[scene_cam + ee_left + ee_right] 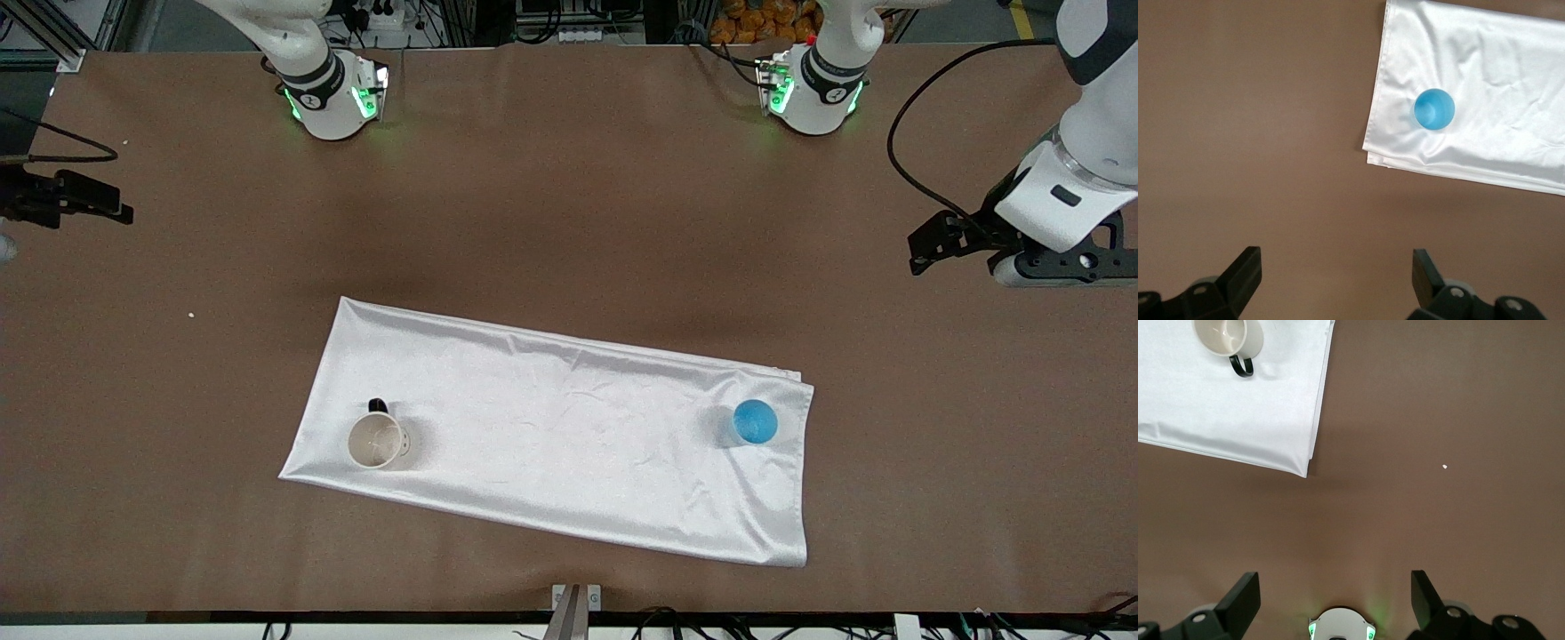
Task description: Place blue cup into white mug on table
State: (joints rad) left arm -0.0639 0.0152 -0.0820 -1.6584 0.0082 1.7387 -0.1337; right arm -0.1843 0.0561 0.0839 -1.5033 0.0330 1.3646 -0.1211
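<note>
- Jaws of both grippers stand spread wide with nothing between them: the left gripper hangs over bare table at the left arm's end, and the right gripper hangs over bare table at the right arm's end.
- From the left gripper's spread fingers the blue cup is well apart, standing upright near one end of the white cloth, just inside its folded edge.
- From the right gripper's fingers the white mug is also well apart, upright near the cloth's other end, its black handle turned toward the robots' bases.
- Cup and mug sit well apart from each other, so the carry looks long; a weak pinch on smooth plastic could let the cup slip on the way.
- Descending off-centre could knock the light cup over, or drag the shiny cloth and wrinkle it under the cup.
- If the cloth shifts, the mug on it may shift too, spoiling the aim.
- The cup looks only slightly narrower than the mug, so a tilted release could catch the rim and tip the mug.
</note>
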